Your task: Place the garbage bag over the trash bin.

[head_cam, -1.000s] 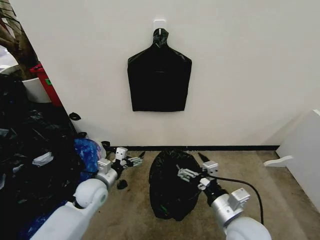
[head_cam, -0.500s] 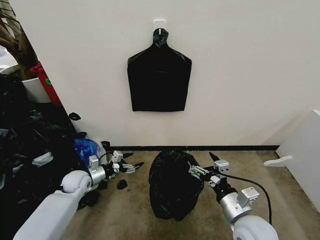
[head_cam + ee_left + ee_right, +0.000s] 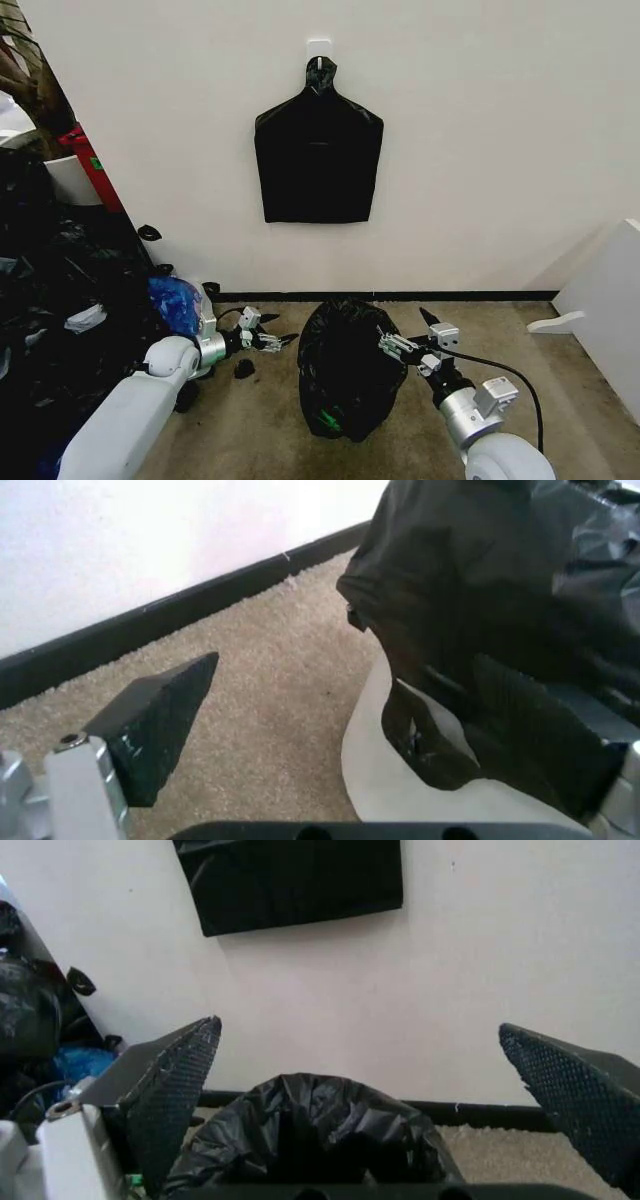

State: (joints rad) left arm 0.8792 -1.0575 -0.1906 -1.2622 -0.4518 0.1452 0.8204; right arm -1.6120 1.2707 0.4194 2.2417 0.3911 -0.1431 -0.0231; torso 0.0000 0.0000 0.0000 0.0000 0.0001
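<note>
The garbage bag is draped over the trash bin, which stands on the carpet between the two grippers; from the head view the black plastic covers nearly all of the bucket, but the left wrist view shows a bare patch of white bucket low down, where the bag's hem hangs ragged and short. The left gripper sits just beside the bag on its left flank, jaws spread and holding nothing, with one finger clear of the plastic and the other close against the bag's folds. The right gripper is near the bag's upper right shoulder, also spread wide and empty, its two fingers framing the crumpled top of the bag in the right wrist view. The main risk, as I judge it, is the uneven hem: the film is thin and floppy, so a jaw closing on a loose fold and pulling could lift that side instead of settling it, baring more of the bucket. A finger snagging the plastic might also tear it or tip the light bin. The top looks bunched rather than tucked into the rim, so the bag may slip off once released. The flat bag pack hanging on the wall ahead is well apart and no concern.
</note>
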